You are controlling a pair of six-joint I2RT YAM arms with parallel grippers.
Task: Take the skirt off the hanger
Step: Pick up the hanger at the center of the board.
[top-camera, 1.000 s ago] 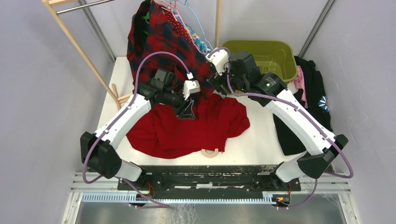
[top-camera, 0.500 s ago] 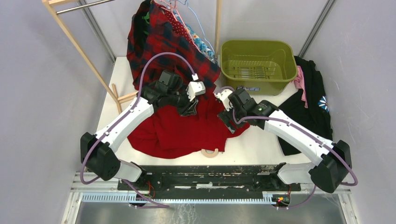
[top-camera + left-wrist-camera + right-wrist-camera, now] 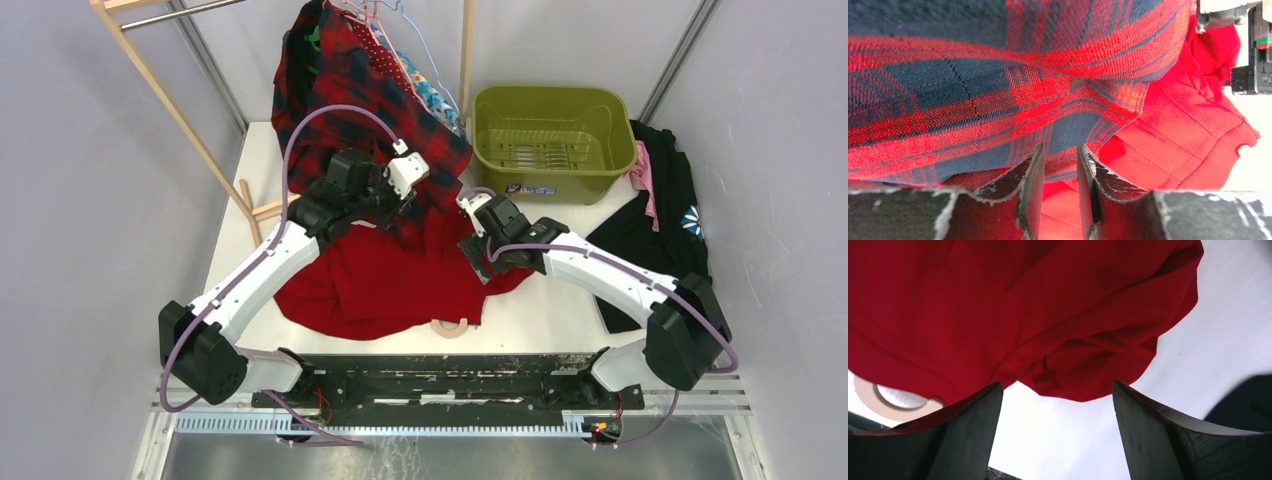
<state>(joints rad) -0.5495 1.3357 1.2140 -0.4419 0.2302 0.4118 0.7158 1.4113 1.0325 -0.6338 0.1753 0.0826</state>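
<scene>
The plaid skirt point(image 3: 345, 85), as I judged it, hung from the hangers point(image 3: 360, 12) at the top of the wooden rack point(image 3: 170, 100), its lower edge draping down over the red garment point(image 3: 380, 285) that lay heaped on the table point(image 3: 560, 300). The left pincer point(image 3: 404, 207) was up against that hem with its jaws narrow; in the wrist view only a slim slit showed between them, and the plaid edge sat right at the tips, not plainly clamped. The right pincer point(image 3: 479, 262) hovered wide and empty over the red garment's edge, where bare table showed beyond the folds.

To do this step well, the left pincer would need a deep bite on a bunched fold of plaid and not just the thin hem, which would slip. The pull should probably run along the hanger's arm, not straight down, so the waistband slides off instead of dragging the rack. The right arm could help by steadying the hanger.

The plaid was a coarse twill weave in red and navy, soft and folding in broad curves. The red cloth looked smoother, with stitched pleat lines, and crumpled freely
</scene>
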